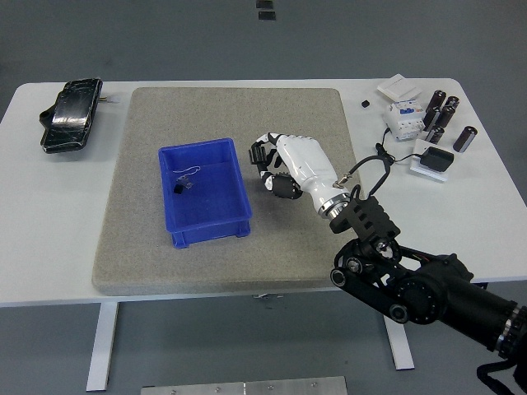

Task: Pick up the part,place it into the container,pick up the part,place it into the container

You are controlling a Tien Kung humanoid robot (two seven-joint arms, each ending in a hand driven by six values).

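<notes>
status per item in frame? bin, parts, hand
blue container: upright, open-topped, on the grey mat
small black part: inside the container, lying on its floor
right hand: just right of the container, over the mat, fingers curled; nothing visibly held
black cylinders: clustered at the table's far right, off the mat
black device: lying at far left, untouched
</notes>
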